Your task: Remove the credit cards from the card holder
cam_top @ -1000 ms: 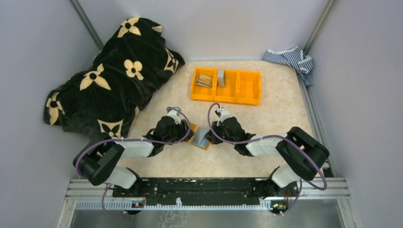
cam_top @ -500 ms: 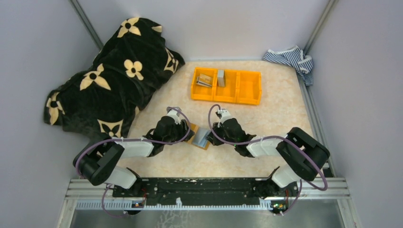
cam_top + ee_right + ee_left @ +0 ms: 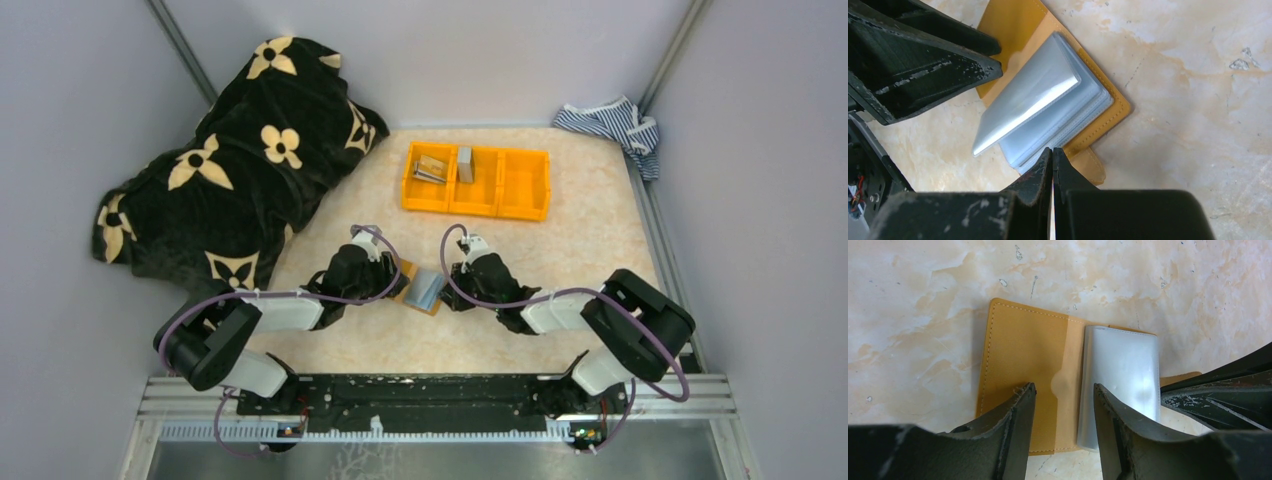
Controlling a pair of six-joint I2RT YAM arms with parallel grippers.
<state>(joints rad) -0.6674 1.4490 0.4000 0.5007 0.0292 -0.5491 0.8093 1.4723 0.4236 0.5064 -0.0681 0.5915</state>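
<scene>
The card holder (image 3: 420,288) lies open on the table between my two grippers. In the left wrist view its orange-tan flap (image 3: 1018,350) lies flat, with a stack of grey clear sleeves (image 3: 1123,370) to its right. My left gripper (image 3: 1063,390) is open and empty, its jaws straddling the fold just above the holder. My right gripper (image 3: 1053,150) is shut with nothing between the jaws, its tips at the near edge of the sleeves (image 3: 1048,105), one of which stands lifted. The snap tab (image 3: 1093,167) pokes out beside the tips. I cannot make out a card in the sleeves.
An orange three-compartment bin (image 3: 478,180) stands behind the holder, with flat grey and tan pieces (image 3: 432,168) in its left compartments. A black flowered blanket (image 3: 230,160) is heaped at the left. A striped cloth (image 3: 612,122) lies in the far right corner.
My right gripper has shifted slightly to the right and nearer, off the holder's right side. The left gripper and the holder have stayed put.
</scene>
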